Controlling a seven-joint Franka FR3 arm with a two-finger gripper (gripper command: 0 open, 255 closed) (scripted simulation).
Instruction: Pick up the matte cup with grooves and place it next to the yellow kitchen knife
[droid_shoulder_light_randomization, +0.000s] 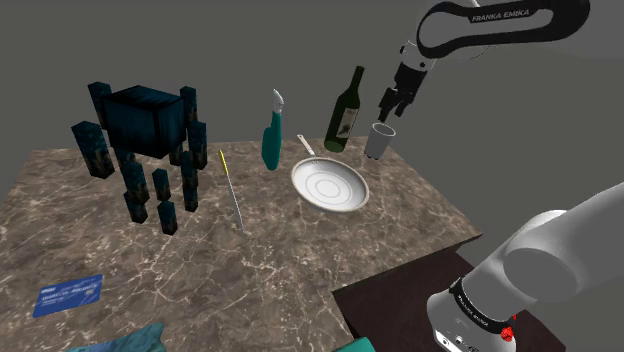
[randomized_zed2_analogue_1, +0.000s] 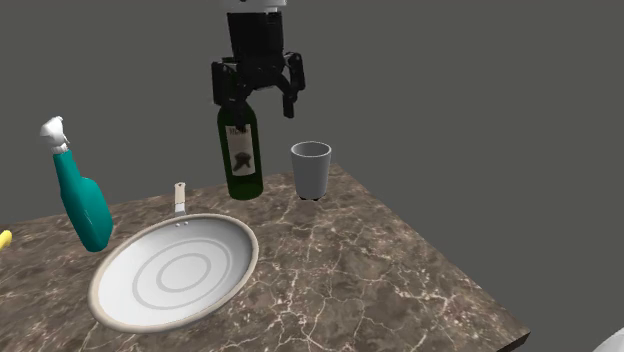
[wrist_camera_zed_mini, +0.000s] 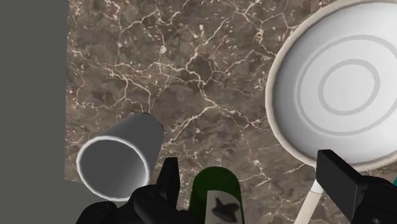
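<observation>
A plain grey cup (droid_shoulder_light_randomization: 378, 140) (randomized_zed2_analogue_1: 311, 168) stands upright near the marble table's far corner, beside a green wine bottle (droid_shoulder_light_randomization: 345, 112) (randomized_zed2_analogue_1: 242, 150). My black gripper (droid_shoulder_light_randomization: 393, 105) (randomized_zed2_analogue_1: 258, 95) hangs open and empty above them, touching neither. In the wrist view the bottle (wrist_camera_zed_mini: 217, 194) lies between my fingers (wrist_camera_zed_mini: 168, 182) and the cup (wrist_camera_zed_mini: 118, 156) sits just outside one finger. The thin knife (droid_shoulder_light_randomization: 232, 190) with a yellow handle lies towards the shoulder view's left, past the pan.
A white pan (droid_shoulder_light_randomization: 329, 186) (randomized_zed2_analogue_1: 175, 270) (wrist_camera_zed_mini: 347, 89) lies between cup and knife. A teal spray bottle (droid_shoulder_light_randomization: 273, 135) (randomized_zed2_analogue_1: 82, 195) stands behind it. A dark blue blocky object (droid_shoulder_light_randomization: 145, 140) stands near the knife. A blue card (droid_shoulder_light_randomization: 68, 295) lies at the front.
</observation>
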